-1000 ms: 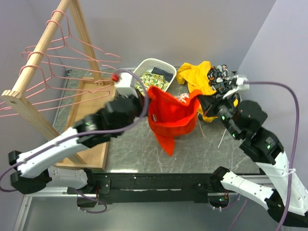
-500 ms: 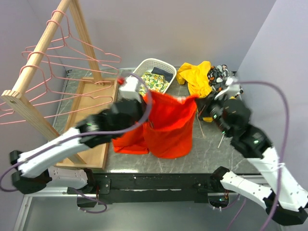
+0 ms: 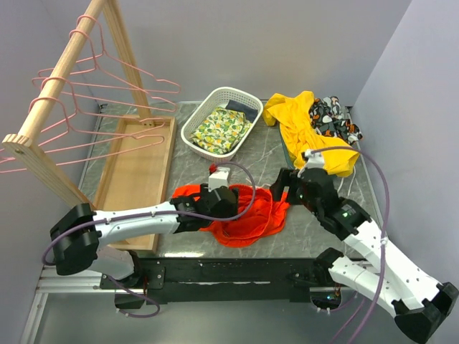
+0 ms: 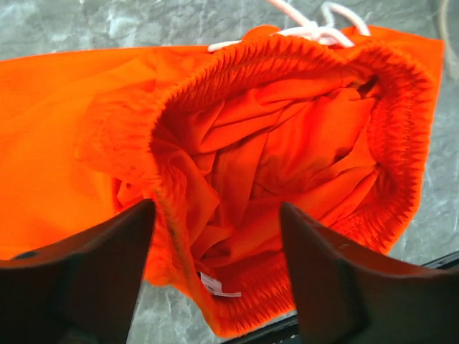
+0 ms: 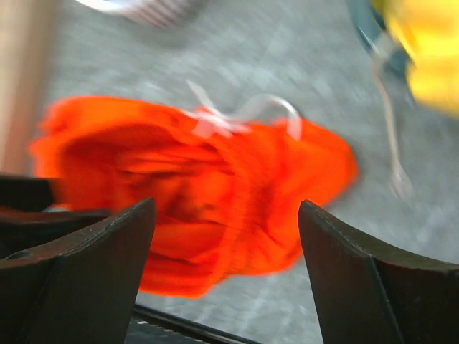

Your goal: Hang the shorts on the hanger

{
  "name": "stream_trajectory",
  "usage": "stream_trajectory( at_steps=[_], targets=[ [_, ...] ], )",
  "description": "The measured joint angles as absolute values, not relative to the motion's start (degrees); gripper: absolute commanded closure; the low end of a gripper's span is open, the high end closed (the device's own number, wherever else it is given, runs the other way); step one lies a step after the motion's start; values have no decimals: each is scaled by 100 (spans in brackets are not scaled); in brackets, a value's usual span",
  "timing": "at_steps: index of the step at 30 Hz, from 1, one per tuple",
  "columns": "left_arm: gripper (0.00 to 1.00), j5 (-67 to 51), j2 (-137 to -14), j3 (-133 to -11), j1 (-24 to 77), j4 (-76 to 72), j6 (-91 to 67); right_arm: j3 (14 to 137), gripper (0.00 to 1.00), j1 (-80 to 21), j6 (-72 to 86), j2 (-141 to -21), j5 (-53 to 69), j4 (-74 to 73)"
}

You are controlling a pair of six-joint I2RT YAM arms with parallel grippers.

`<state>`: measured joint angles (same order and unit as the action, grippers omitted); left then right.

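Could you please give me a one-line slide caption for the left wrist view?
Left gripper open over the crumpled orange shorts, waistband gaping, white drawstring on the marbled table.

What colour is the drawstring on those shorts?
White. The drawstring shows best in the left wrist view, at the top edge of the shorts.

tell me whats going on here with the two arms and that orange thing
Two robot arms are working on a pair of orange shorts, which lie crumpled on the table near its front edge. The left fingers and right fingers hang close over them, spread open, gripping nothing. The pink hangers are on the wooden rail at the left, bare, so the shorts are not yet hung.
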<state>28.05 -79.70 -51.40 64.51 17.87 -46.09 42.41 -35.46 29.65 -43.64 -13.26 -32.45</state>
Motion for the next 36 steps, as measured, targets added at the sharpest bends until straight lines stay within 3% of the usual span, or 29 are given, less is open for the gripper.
stream_trajectory(
  at_steps=[8, 15, 24, 30, 36],
  targets=[
    [11, 2799, -7048, -4525, 6451, 1431, -4716, 6049, 24, -3721, 2145, -4923, 161, -2259],
    [9, 2832, -6252, -3927, 6447, 1426, -5028, 8973, 27, -5146, 882, -7118, 880, -2082],
    [11, 2714, -6038, -3225, 6366, 1446, -5496, 11799, 31, -5712, -558, -9682, 1953, -2641],
    [11, 2571, -5848, -3081, 6294, 1428, -5640, 12853, 28, -5712, -1074, -10770, 2436, -2941],
    [11, 2458, -5712, -3039, 6257, 1413, -5645, 13128, 26, -5712, -1372, -11144, 2676, -3068]
  ],
)
